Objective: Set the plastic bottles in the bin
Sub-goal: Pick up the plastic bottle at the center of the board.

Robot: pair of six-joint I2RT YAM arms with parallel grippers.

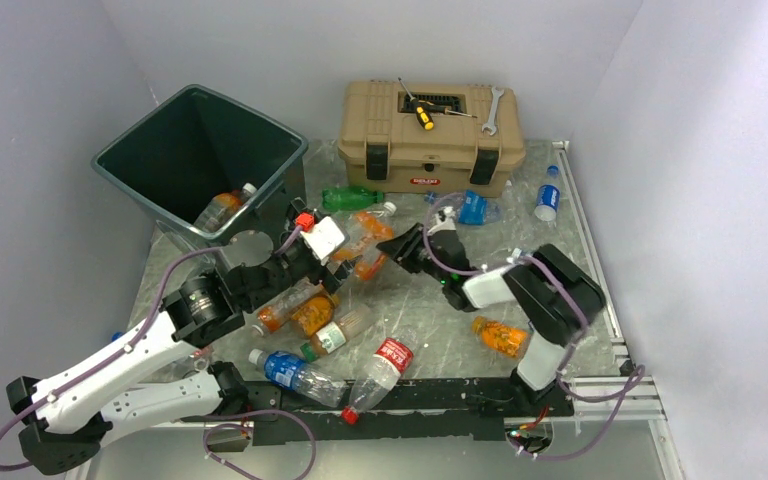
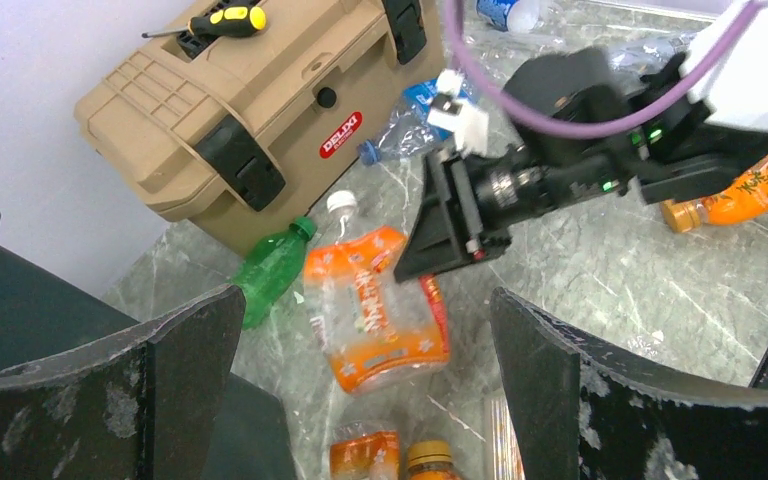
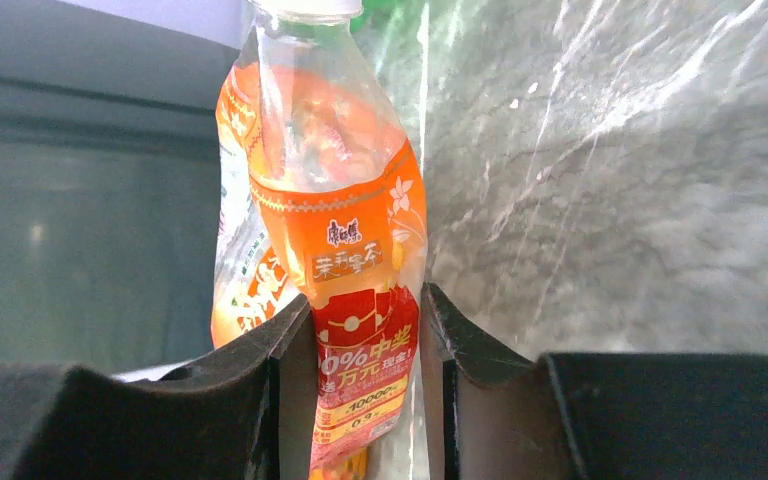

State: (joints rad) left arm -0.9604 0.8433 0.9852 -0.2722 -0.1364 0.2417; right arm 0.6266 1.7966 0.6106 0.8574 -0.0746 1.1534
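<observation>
Loose plastic bottles [image 1: 295, 370] litter the lower centre; mid-frame, the right gripper [image 3: 365, 300] clamps a crushed orange-labelled clear bottle [image 3: 330, 200] low on its label, likely for lifting; the left gripper [image 2: 365, 300] hangs wide apart alongside; upper left, the tall dark green square bin [image 1: 175, 150] holds one orange bottle [image 1: 222, 208].

About a dozen bottles [image 1: 500, 336], one bin [image 1: 188, 150], one toolbox [image 1: 430, 150]

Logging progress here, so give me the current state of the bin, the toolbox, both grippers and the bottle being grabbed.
bin, open top, white-capped bottle inside
toolbox, lid closed, latches down
left gripper, open, empty
right gripper, shut on orange-label bottle
orange-label bottle, crushed, capped, pinched between fingers
</observation>
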